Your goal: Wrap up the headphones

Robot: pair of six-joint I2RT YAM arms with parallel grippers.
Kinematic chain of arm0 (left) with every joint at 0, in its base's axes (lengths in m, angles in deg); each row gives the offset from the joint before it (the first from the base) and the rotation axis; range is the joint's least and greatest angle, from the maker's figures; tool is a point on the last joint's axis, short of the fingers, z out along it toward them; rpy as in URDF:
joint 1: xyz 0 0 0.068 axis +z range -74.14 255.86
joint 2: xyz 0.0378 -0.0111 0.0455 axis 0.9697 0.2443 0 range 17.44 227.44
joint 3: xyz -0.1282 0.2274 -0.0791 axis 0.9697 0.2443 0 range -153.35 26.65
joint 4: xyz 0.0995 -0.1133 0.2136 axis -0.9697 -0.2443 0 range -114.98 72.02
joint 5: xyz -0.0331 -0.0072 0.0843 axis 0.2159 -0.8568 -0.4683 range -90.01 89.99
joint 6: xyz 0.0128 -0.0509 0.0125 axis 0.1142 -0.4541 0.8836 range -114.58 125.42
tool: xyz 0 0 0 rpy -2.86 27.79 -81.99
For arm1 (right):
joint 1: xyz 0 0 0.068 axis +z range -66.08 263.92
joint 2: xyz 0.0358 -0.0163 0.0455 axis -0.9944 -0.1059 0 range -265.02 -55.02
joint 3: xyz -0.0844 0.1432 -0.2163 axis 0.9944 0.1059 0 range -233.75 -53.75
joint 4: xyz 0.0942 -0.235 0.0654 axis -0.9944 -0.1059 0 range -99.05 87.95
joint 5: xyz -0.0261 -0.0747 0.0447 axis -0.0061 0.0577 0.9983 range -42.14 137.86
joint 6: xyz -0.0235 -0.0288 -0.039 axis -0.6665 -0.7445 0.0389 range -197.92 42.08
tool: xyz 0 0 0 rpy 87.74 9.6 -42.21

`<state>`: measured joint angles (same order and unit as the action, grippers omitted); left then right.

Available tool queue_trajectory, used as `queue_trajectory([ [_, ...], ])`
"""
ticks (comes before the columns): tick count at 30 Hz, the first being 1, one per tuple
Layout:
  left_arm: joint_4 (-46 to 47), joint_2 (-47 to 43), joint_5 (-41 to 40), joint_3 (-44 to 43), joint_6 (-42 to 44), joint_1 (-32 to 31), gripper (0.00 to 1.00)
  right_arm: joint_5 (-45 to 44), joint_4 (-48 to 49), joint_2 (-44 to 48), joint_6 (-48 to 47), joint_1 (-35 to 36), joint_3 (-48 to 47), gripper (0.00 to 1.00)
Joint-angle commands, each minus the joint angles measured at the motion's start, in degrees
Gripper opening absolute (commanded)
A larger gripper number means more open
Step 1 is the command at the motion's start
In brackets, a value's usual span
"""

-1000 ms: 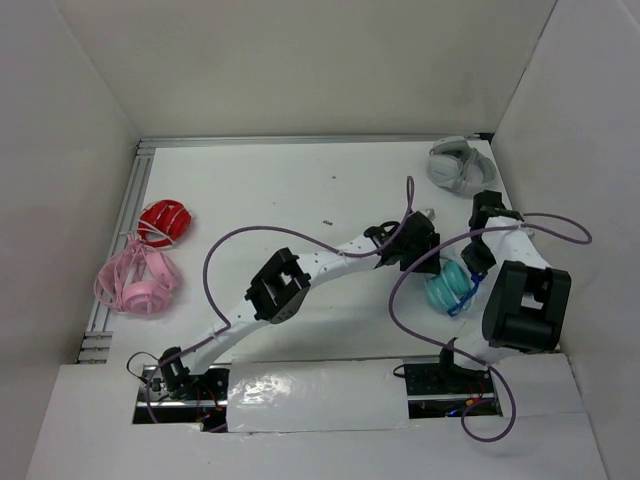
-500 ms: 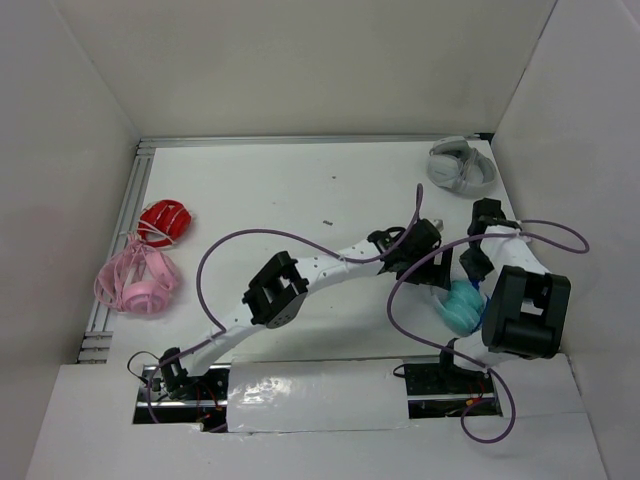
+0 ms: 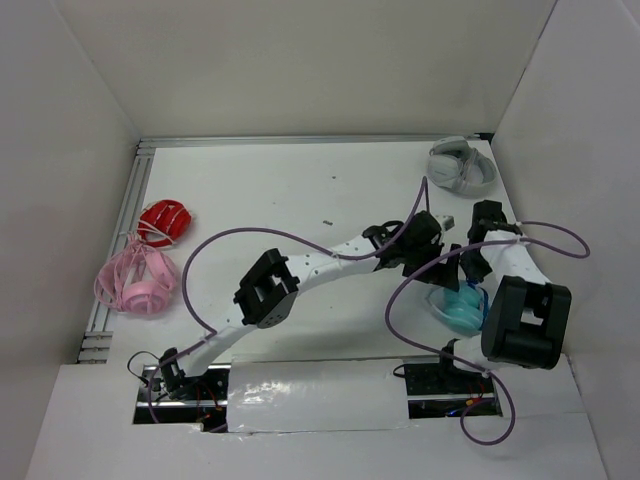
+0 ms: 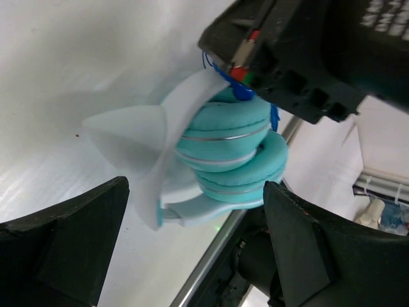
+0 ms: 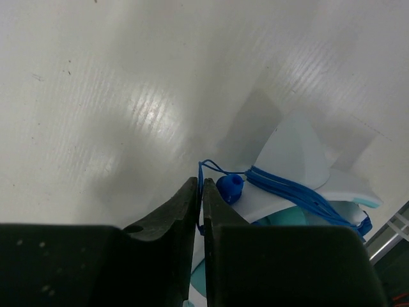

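Headphones (image 3: 462, 305) close to left gripper (image 4: 195, 192) and right gripper (image 5: 199, 192)

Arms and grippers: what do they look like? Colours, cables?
Both the left arm and right arm: white links, chunky black joint housings. A purple cable loops loosely along each. The left gripper and right gripper: matte black fingers, no markings visible.

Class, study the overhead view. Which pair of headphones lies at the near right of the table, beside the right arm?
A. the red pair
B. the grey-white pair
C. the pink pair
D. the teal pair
D: the teal headphones lie beside the right arm at the near right, while the red pair and the pink pair sit at the left edge and the grey-white pair sits in the far right corner.
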<state>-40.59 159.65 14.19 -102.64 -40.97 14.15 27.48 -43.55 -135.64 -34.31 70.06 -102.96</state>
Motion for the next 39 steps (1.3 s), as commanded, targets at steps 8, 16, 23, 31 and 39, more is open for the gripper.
queue_trajectory([
  [8, 1.52, -11.5, 6.72, 8.71, -0.1, 3.79, 0.99, 0.6, 0.45, 7.84, -1.51, -0.55, 2.98, 0.55],
  [16, 1.87, -24.06, 5.05, 16.26, 3.15, 6.69, 0.99, 6.57, -1.04, 19.17, -7.65, -0.46, -2.28, 1.0],
  [23, -0.67, -37.34, 8.58, 26.62, 6.66, 14.42, 0.99, 17.03, 0.71, 27.26, -14.52, -0.11, -11.06, 1.0],
  [31, -16.31, -71.77, -18.66, 47.43, 4.65, 22.5, 0.99, 34.77, 5.19, 34.65, -18.39, -0.19, -16.09, 1.0],
  [39, -36.45, -104.66, -37.14, 52.48, -14.08, 26.56, 0.99, 42.53, 6.33, 38.87, -17.34, 0.07, -21.01, 1.0],
])
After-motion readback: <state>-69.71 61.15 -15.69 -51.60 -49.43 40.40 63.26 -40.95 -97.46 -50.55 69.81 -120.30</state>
